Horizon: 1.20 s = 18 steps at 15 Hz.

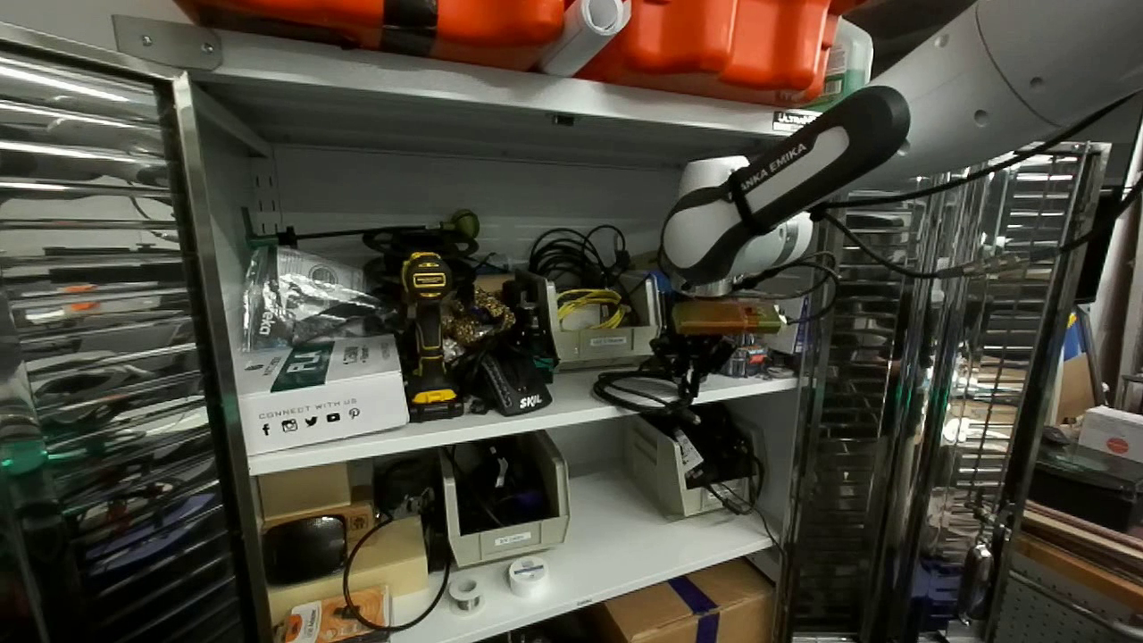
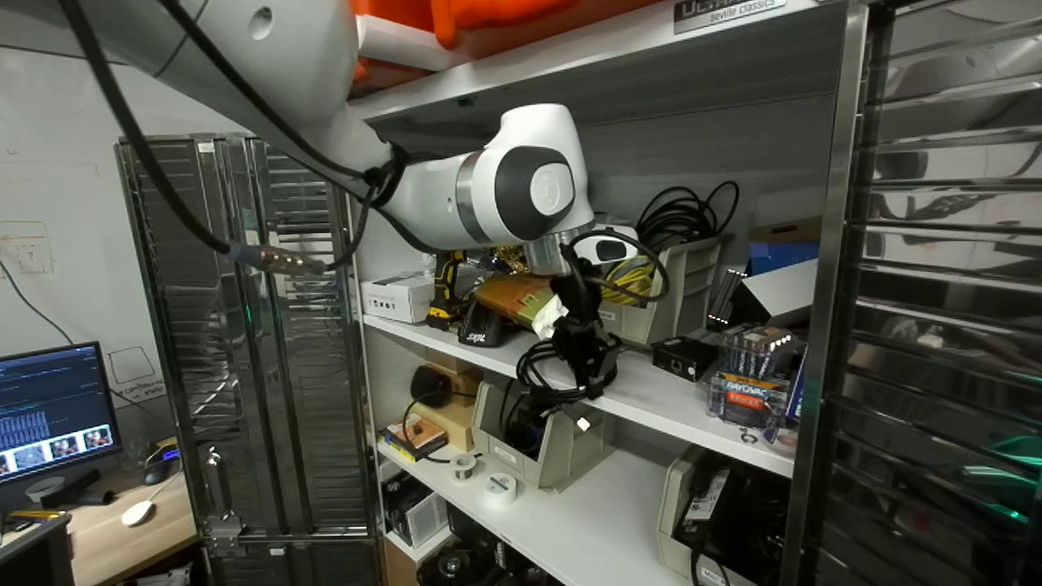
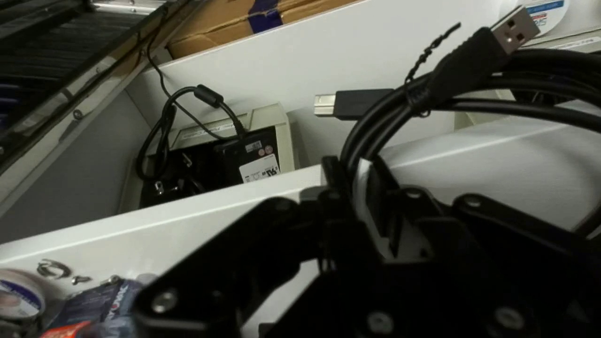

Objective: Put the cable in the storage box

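Note:
The black coiled USB cable hangs from my gripper, which is shut on it. One of its plugs points up and right and the other left in the wrist view. In both exterior views the gripper and the cable are at the front edge of the middle shelf. Grey storage boxes stand on two shelves. A box with dark cables is at the lower left, and a box with adapters is at the lower right, but on the left in the wrist view. A box with yellow cable is behind the gripper.
The middle shelf edge lies between the gripper and the lower boxes. A battery pack, a yellow drill and a white PLA box stand on that shelf. Two spools lie below. Metal doors flank the cabinet.

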Motion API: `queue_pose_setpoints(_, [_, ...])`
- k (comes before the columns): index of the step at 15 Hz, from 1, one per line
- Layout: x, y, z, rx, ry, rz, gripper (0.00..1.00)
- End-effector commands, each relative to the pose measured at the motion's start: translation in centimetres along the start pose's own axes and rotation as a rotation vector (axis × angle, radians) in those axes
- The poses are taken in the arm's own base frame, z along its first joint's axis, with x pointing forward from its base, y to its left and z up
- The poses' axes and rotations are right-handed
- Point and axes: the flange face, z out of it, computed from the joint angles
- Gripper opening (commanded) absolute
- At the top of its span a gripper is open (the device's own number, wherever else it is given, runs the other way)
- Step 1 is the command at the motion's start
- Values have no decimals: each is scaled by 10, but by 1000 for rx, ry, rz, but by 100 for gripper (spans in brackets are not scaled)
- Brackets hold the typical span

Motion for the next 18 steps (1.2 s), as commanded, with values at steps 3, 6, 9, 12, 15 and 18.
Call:
queue_pose_setpoints(3, [-38, 0, -41, -10, 271, -29, 7])
queue_pose_setpoints(6, [-46, 2, -70, -4, 407, 0, 6])
queue_pose_setpoints(9, [-45, 8, -102, 7, 534, 59, 6])
queue_pose_setpoints(12, [-43, 11, -131, 34, 653, 124, 6])
queue_pose_setpoints(15, [-35, 6, -143, 43, 749, 152, 6])
queue_pose_setpoints(18, [-23, -11, -137, 25, 813, 154, 6])
